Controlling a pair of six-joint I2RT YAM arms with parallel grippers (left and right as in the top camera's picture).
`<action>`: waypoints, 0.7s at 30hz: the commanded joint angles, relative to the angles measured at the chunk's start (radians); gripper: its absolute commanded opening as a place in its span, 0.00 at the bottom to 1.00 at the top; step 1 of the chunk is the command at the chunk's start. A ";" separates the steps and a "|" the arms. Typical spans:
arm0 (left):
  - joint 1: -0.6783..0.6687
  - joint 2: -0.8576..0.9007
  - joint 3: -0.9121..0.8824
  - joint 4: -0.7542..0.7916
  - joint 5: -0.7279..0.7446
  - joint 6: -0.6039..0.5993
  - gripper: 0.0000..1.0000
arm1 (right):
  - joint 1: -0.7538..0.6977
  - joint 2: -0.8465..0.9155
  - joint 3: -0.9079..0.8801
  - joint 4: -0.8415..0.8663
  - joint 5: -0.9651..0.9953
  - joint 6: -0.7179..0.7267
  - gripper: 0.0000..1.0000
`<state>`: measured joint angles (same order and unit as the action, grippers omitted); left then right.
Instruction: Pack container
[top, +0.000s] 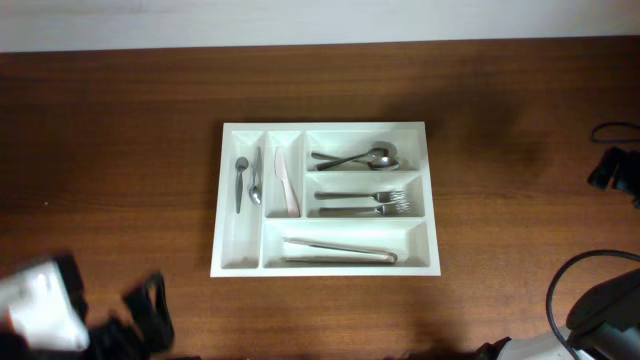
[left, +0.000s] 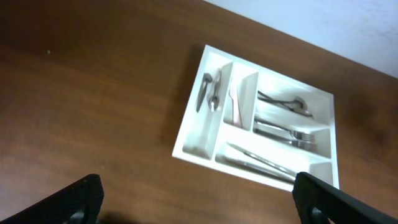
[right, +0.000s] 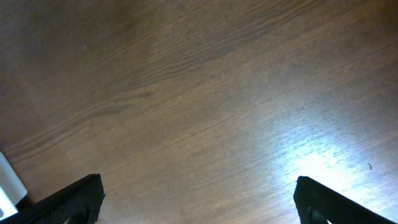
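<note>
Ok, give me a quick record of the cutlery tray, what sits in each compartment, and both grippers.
container: white tray, five compartments, mid table
left narrow slot: two small spoons
next narrow slot: one knife
top wide: spoons
middle wide: forks
bottom wide: long metal pieces, kind unclear
left gripper: open, empty, off the tray
right gripper: open, empty, over bare table

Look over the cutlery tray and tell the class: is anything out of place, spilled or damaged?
Nothing stands out. The container sits square on the table. The small spoons, knife, large spoons, forks and tongs each lie inside a compartment. Nothing is spilled or visibly damaged.
</note>
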<state>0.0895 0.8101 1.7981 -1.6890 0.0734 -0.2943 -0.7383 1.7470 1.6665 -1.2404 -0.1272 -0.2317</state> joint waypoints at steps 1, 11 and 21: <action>0.003 -0.164 -0.109 0.002 0.020 -0.059 0.99 | -0.002 0.009 -0.001 0.000 0.005 0.009 0.99; 0.003 -0.338 -0.129 0.002 0.017 -0.056 0.99 | -0.002 0.009 -0.001 0.000 0.005 0.009 0.99; 0.018 -0.340 -0.164 0.023 -0.068 -0.040 0.99 | -0.002 0.009 -0.001 0.000 0.005 0.009 0.99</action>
<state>0.0921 0.4747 1.6634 -1.6794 0.0601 -0.3405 -0.7383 1.7470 1.6657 -1.2400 -0.1276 -0.2314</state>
